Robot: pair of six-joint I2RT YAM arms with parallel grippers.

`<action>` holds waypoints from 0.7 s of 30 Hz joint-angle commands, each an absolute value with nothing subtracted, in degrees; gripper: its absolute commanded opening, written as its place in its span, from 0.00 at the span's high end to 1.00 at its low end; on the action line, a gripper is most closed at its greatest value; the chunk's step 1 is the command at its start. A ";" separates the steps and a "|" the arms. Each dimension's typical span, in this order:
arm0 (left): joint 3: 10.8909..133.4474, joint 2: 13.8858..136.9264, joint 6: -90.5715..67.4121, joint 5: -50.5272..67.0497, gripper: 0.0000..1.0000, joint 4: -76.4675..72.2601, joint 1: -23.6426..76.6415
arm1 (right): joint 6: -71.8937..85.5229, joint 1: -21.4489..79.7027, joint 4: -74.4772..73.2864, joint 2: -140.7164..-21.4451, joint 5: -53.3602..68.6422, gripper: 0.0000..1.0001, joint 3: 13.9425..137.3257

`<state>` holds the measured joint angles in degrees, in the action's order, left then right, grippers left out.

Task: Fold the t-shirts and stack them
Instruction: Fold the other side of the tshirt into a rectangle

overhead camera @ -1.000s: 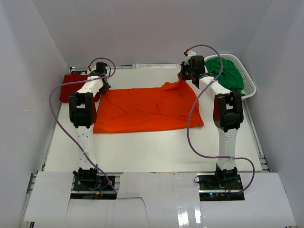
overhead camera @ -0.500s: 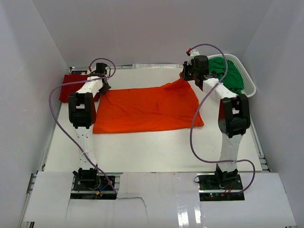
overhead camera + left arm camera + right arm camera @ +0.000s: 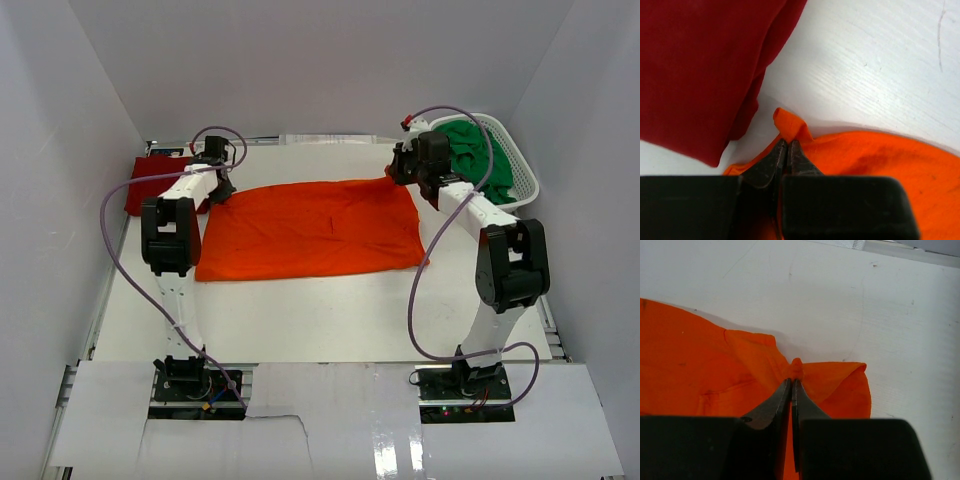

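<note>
My left gripper [image 3: 786,145] is pinched nearly closed on the far-left corner of the orange t-shirt [image 3: 310,230]. My right gripper [image 3: 791,382] is clamped tight on its far-right corner. Both arms reach forward, the left low over the table [image 3: 320,320], the right higher, the shirt spread between them. The dark red t-shirt [image 3: 695,65] lies just beside the left corner. The green t-shirt [image 3: 478,160] sits in the white basket [image 3: 527,186].

The spread t-shirt [image 3: 310,228] lies mostly flat on the middle of the table [image 3: 320,310]. At its ten o'clock, just beside that corner but apart from it, lies the folded t-shirt [image 3: 140,190]. At two o'clock stands the basket [image 3: 525,185], with the bundled t-shirt [image 3: 480,160] in it.
</note>
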<state>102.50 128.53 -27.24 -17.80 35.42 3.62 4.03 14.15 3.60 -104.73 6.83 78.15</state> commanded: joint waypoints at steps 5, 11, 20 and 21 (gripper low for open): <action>96.51 116.64 -26.63 -20.82 1.00 34.28 3.87 | 3.52 13.45 6.59 -97.91 5.80 0.92 73.40; 91.94 111.98 -25.75 -21.88 1.00 31.56 3.96 | 4.48 13.27 6.59 -94.84 6.59 0.92 70.67; 84.74 107.94 -25.75 -23.90 1.00 30.33 4.13 | 6.15 12.92 6.42 -90.27 6.33 0.92 64.26; 84.03 107.49 -25.58 -23.91 1.00 29.97 4.13 | 6.24 12.92 6.42 -89.22 6.24 0.92 63.64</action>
<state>86.00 112.36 -25.96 -21.69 30.92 3.95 5.43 13.47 4.45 -92.86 6.44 65.04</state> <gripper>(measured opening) 0.111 0.081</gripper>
